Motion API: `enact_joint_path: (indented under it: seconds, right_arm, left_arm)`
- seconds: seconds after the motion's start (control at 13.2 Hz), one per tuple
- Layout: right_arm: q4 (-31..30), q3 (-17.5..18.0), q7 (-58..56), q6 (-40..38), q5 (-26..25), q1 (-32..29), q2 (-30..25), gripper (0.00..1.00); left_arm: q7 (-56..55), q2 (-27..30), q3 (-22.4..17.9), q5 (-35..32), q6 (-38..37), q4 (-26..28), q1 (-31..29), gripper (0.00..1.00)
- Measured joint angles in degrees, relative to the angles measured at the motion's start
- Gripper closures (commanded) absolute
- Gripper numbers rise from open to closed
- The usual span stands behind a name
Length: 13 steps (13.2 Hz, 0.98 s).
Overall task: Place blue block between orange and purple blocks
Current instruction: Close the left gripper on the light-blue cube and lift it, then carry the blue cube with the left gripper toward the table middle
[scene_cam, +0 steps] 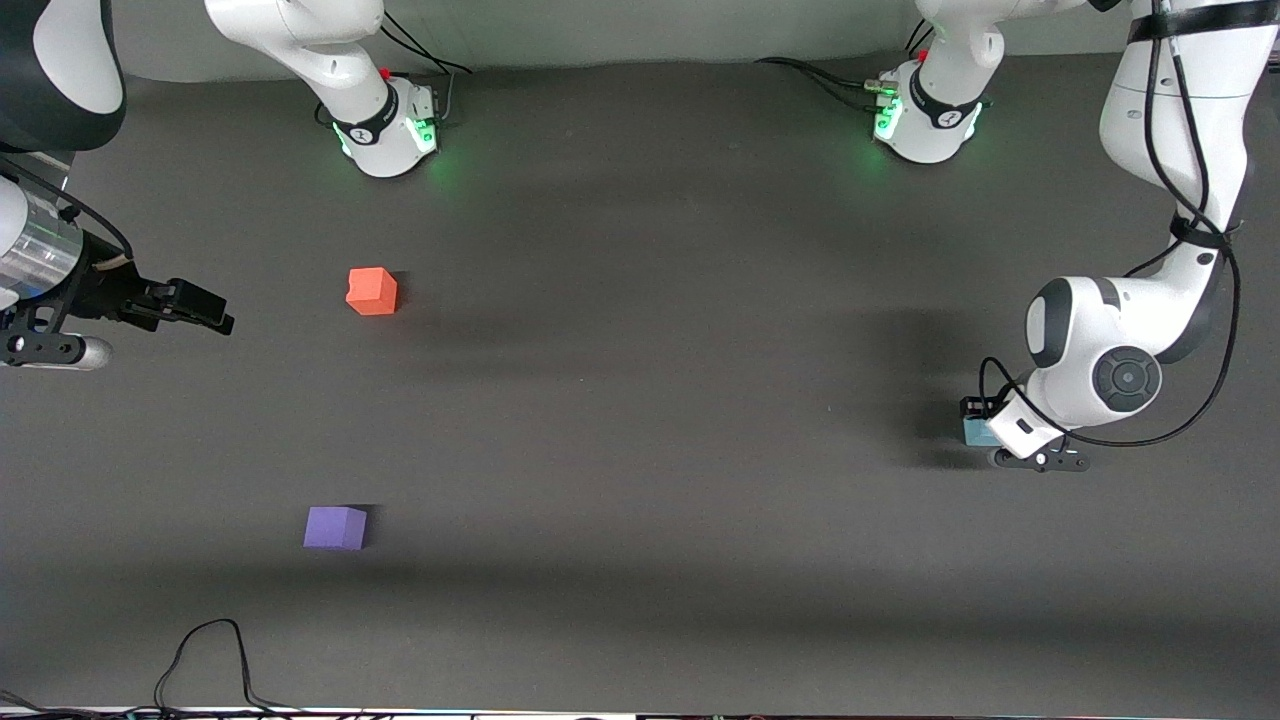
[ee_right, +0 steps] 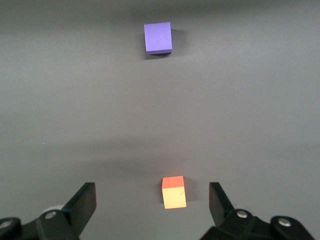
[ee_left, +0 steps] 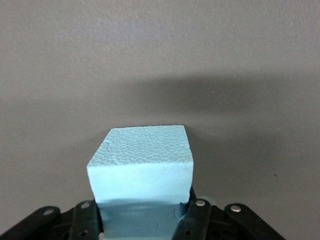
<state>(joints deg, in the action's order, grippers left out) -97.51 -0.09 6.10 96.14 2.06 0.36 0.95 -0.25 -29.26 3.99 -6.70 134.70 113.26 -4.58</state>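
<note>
A dark grey matte table fills the view, with both robot bases standing along its upper edge. On it sits the orange block, toward the right arm's end. The purple block rests on the same end, nearer to the front camera than the orange one and well apart from it. Over at the left arm's end, the blue block sits down at the table surface, mostly hidden in the front view. A black cable loops across the table's near edge.
</note>
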Motion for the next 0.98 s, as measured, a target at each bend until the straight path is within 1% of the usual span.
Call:
enact_joint_path:
  seconds: [0.08,0.15,0.23,0.38,0.53,0.68,0.76,0.83,0.98]
  right_arm:
    - [0.0,0.0,0.0,0.1,0.0,0.0,0.0,0.00]
    - [0.0,0.0,0.0,0.1,0.0,0.0,0.0,0.00]
    - [-0.1,0.0,0.0,0.2,0.0,0.0,0.0,0.00]
    - [-0.1,0.0,0.0,0.3,0.0,0.0,0.0,0.00]
    - [-0.1,-0.1,0.0,0.4,0.0,0.0,0.0,0.00]
    - [-0.2,-0.1,0.0,0.5,0.0,0.0,0.1,0.00]
    - [-0.2,-0.1,0.0,0.5,0.0,0.0,0.1,0.00]
    - [-0.3,-0.1,0.0,0.6,0.0,0.0,0.2,0.00]
    - [-0.6,-0.1,0.0,1.0,0.0,0.0,0.3,0.00]
  left_arm:
    - [0.0,0.8,0.0,0.0,-0.8,-0.3,-0.1,0.74]
    - [0.0,2.5,0.0,0.0,-3.8,-1.0,-0.2,0.71]
    - [-0.1,5.9,0.0,0.1,-9.3,-1.9,-0.2,0.71]
    - [-0.1,14.9,0.1,0.2,-21.9,-3.3,-0.2,0.70]
    - [-0.1,25.7,0.1,0.2,-34.4,-4.1,-0.2,0.70]
    - [-0.1,35.4,0.2,1.0,-43.6,-4.2,-0.2,0.71]
    - [-0.1,39.2,0.4,2.0,-47.0,-4.2,-0.2,0.71]
    - [-0.1,41.8,0.4,3.2,-49.4,-4.2,-0.2,0.71]
    - [-0.4,44.0,0.9,5.1,-51.4,-4.6,-0.1,0.71]
